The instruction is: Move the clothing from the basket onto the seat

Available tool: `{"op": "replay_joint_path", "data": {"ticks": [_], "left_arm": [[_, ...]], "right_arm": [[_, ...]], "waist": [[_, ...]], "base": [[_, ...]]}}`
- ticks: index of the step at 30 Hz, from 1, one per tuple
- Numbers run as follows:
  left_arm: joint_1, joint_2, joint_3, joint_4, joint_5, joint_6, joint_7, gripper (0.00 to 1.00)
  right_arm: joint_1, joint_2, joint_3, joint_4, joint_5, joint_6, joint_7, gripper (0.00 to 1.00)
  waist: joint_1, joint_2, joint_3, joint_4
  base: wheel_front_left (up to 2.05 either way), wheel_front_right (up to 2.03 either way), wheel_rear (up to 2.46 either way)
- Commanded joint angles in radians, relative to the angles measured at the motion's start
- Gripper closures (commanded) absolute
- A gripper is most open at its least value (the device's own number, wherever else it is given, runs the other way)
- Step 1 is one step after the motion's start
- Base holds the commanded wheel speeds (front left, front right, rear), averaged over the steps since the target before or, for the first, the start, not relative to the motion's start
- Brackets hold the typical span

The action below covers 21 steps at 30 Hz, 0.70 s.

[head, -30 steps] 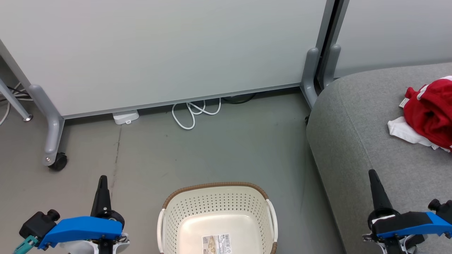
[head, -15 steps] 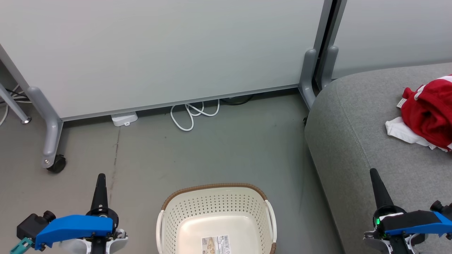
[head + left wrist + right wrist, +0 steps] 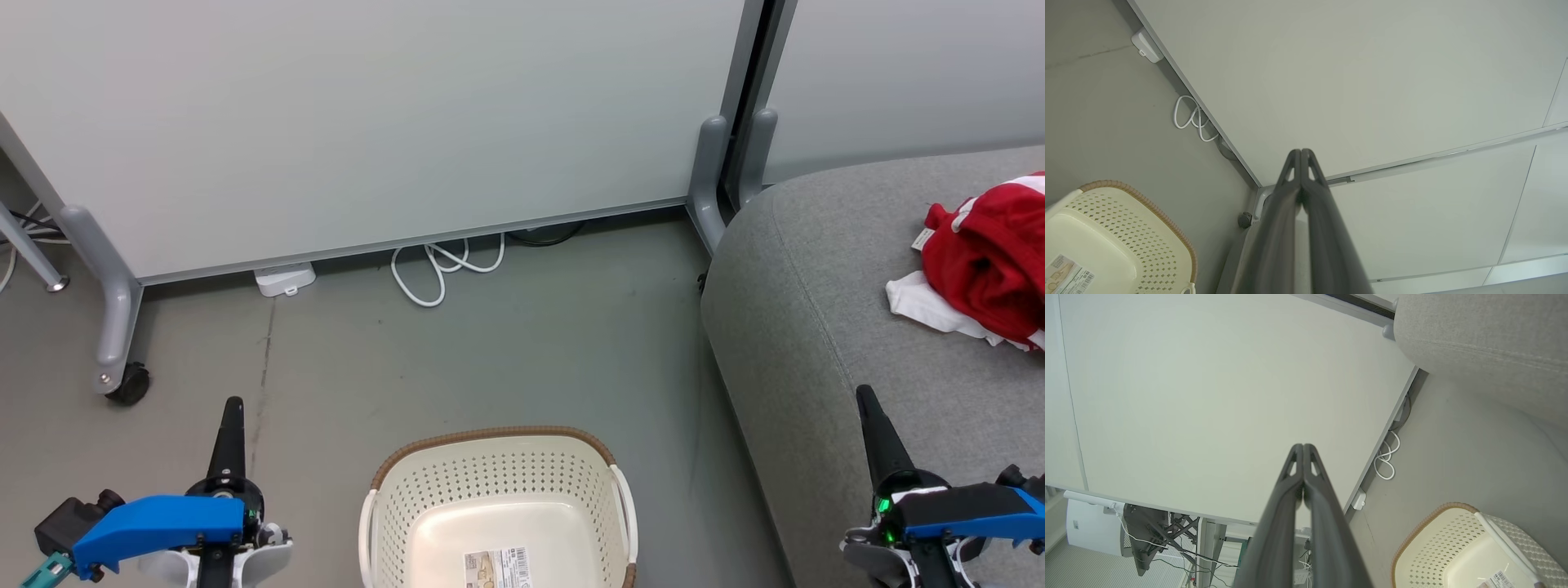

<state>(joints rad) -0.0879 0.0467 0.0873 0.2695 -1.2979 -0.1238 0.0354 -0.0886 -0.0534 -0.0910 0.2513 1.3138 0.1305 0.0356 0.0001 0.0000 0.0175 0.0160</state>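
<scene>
The red clothing with white trim lies bunched on the grey seat at the right edge of the head view. On the floor at bottom centre stands the cream basket, its inside bare but for a barcode label. My left gripper is shut, to the left of the basket, holding nothing. My right gripper is shut above the seat's front part, well short of the clothing. The left wrist view has the shut fingertips and the basket. In the right wrist view are the shut fingertips, the basket and the seat.
A pale partition wall on grey wheeled feet stands behind the basket. A coiled white cable and a white box lie at its base. Grey posts stand beside the seat's corner. Bare floor lies between wall and basket.
The whole head picture has shifted slightly, so the camera moved. Both grippers stay shut and sit a little higher in the frame. The clothing and basket have not moved.
</scene>
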Motion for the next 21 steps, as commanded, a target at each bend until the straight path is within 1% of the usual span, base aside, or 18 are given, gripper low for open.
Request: {"op": "replay_joint_path", "data": {"ticks": [1, 21], "left_arm": [[-0.02, 0.005, 0.007, -0.01, -0.02, -0.007, 0.006, 1.0], [-0.024, 0.005, 0.019, -0.019, -0.184, -0.01, 0.048, 1.0]], "right_arm": [[-0.017, 0.002, -0.004, -0.009, 0.021, 0.0, 0.007, 1.0], [-0.021, 0.003, -0.015, -0.008, 0.175, 0.0, 0.048, 1.0]], "waist": [[-0.0001, 0.0, 0.0, 0.0], [-0.0001, 0.0, -0.007, -0.008]], "base": [[0.0, 0.0, 0.0], [0.0, 0.0, 0.0]]}}
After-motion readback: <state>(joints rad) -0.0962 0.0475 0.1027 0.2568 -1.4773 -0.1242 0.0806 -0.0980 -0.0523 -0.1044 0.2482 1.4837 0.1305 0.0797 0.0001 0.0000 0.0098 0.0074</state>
